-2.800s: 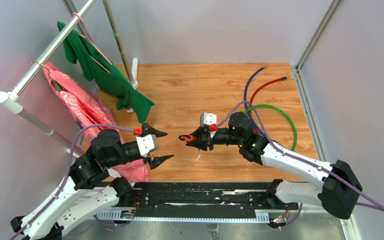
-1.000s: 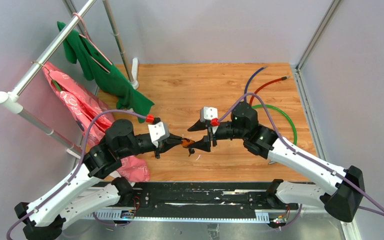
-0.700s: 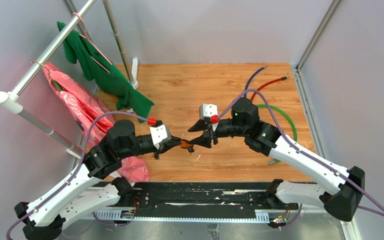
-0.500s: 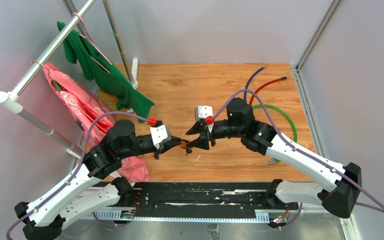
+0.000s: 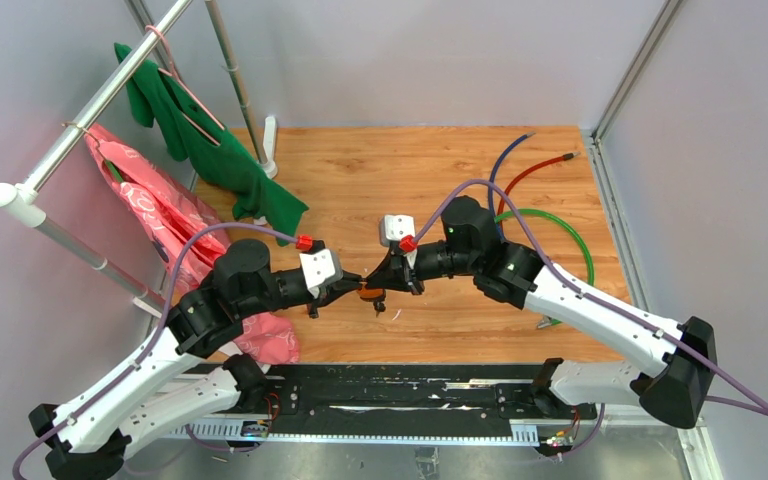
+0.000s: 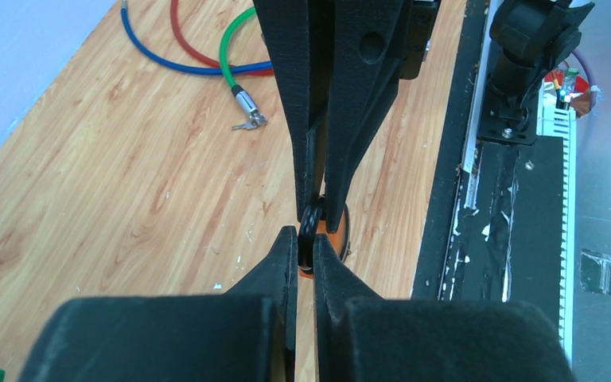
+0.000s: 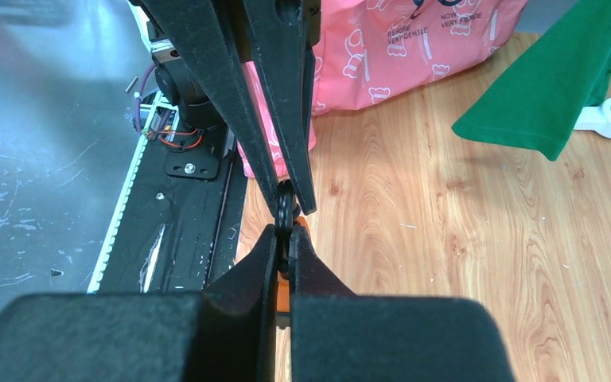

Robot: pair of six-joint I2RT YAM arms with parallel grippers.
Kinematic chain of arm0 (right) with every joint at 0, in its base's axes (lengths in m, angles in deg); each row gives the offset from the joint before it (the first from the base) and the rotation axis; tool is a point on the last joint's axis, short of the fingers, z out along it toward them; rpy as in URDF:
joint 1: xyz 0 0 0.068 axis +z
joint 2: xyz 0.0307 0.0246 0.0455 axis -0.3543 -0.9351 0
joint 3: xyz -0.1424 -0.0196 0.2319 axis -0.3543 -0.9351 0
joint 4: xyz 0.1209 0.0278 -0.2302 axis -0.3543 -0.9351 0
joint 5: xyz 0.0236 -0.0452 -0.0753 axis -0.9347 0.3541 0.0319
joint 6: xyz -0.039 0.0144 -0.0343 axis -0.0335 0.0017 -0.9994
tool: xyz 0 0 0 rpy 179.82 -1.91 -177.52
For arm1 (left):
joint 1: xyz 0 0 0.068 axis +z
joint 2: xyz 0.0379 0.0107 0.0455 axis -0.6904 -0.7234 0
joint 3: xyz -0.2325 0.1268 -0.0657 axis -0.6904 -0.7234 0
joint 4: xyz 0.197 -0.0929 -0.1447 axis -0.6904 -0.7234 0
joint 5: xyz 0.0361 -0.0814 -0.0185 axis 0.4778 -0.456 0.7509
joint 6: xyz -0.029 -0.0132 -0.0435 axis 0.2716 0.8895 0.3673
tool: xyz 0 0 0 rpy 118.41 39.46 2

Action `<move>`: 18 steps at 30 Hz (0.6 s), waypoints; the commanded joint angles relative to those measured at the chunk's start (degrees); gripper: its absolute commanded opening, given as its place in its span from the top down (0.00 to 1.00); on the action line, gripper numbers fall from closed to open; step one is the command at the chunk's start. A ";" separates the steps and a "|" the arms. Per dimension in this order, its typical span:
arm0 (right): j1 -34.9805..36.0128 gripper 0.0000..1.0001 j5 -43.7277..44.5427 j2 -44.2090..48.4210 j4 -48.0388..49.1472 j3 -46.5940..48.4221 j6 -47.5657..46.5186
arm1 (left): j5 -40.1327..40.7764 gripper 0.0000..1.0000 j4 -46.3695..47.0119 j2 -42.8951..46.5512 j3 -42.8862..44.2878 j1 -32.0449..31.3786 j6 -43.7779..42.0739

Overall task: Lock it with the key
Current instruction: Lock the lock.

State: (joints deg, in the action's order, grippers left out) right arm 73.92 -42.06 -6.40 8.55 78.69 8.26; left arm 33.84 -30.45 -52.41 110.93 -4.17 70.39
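A small orange lock (image 5: 369, 293) with a black braided loop (image 6: 309, 229) hangs in mid-air over the wooden floor, between my two grippers. My left gripper (image 5: 358, 286) is shut on its loop from the left, tips pinched together (image 6: 305, 240). My right gripper (image 5: 386, 279) is shut on the same loop from the right (image 7: 286, 235), with orange showing between the pads (image 7: 285, 296). The two sets of fingers meet tip to tip. A small silver key (image 6: 249, 122) lies on the floor by the metal end of the green cable (image 6: 241, 100).
Blue (image 5: 505, 160), red (image 5: 537, 168) and green (image 5: 564, 226) cables coil at the back right. A pink bag (image 5: 157, 214) and a green garment (image 5: 210, 140) hang from the rack (image 5: 90, 105) at the left. A black rail (image 5: 400, 385) runs along the near edge.
My right gripper has moved left to the lock and closed on its loop. My left gripper has closed on the lock, nearly still.
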 commanded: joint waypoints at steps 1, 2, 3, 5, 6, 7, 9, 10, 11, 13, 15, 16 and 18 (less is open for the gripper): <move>0.80 1.00 4.50 0.42 0.38 1.28 0.33 | -0.79 1.00 2.25 1.06 -0.44 -0.68 0.56; 0.80 1.00 6.17 1.05 0.41 1.28 0.55 | -0.87 1.00 2.51 1.27 -0.52 -0.68 1.36; 0.73 1.00 7.78 1.62 0.58 1.28 0.90 | -0.75 1.00 3.16 1.54 -0.75 -0.67 2.59; 0.52 1.00 9.93 3.29 2.73 1.05 2.06 | 0.66 0.60 3.44 2.00 -0.98 -0.68 4.26; 0.27 1.00 10.20 4.17 3.96 0.90 2.71 | 1.33 0.43 3.00 2.04 -0.78 -0.68 4.35; 0.01 1.00 10.33 5.14 5.63 0.76 3.68 | 2.51 0.33 2.34 2.11 -0.45 -0.68 4.23; -0.37 1.00 10.67 6.72 7.16 0.96 4.81 | 4.48 0.24 1.26 2.18 0.28 -0.68 4.62; -0.47 1.00 10.52 7.62 7.54 1.12 5.19 | 4.87 0.22 0.87 2.33 0.50 -0.60 4.27; -0.58 1.00 10.23 8.02 7.87 1.30 5.59 | 4.24 0.22 0.89 2.65 0.56 -0.55 3.84; -0.67 1.00 9.25 9.19 9.40 1.36 6.93 | 2.29 0.22 2.30 3.86 -0.18 -0.44 3.97; -0.70 1.00 7.37 10.31 12.20 1.23 8.57 | 1.64 0.24 5.04 5.15 -2.04 -0.34 5.48; -0.70 1.00 6.59 10.80 13.45 1.07 9.71 | 1.50 0.25 6.47 5.66 -2.67 -0.29 6.22; -0.70 1.00 5.41 11.63 15.81 0.89 11.30 | -0.93 0.27 9.28 5.87 -3.69 -0.24 6.49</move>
State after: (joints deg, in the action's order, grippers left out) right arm 73.74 -33.82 2.91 15.41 78.67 14.90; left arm 36.09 -27.15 -47.95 109.27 -4.44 75.14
